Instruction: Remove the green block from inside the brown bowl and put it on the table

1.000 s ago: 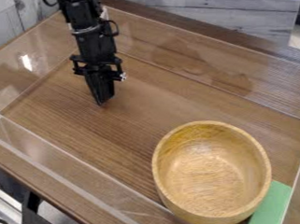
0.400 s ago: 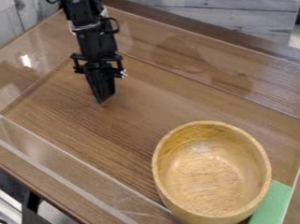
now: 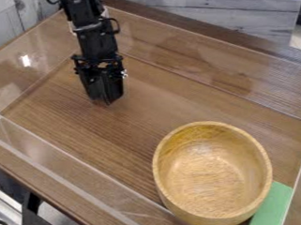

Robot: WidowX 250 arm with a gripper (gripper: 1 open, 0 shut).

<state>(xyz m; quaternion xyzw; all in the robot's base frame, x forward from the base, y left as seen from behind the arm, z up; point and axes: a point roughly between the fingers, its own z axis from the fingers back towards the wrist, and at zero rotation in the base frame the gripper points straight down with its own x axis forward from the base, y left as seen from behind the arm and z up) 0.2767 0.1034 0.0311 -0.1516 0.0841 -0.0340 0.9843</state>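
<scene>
The brown bowl (image 3: 213,174) stands on the table (image 3: 202,79) at the lower right, and its hollow is empty. My black gripper (image 3: 102,96) points steeply down at the upper left, far from the bowl, with its tips at the tabletop. Its two fingers (image 3: 90,87) stand apart, so it is open. The green block does not show: anything between the dark fingers is hidden by them.
Low clear acrylic walls (image 3: 68,174) edge the table along the front and left. A flat green piece (image 3: 278,208) lies at the lower right corner beside the bowl. Bare wood lies between the gripper and the bowl.
The fingers, shut in the earlier frames, now stand spread apart. The arm itself has stayed in the same place.
</scene>
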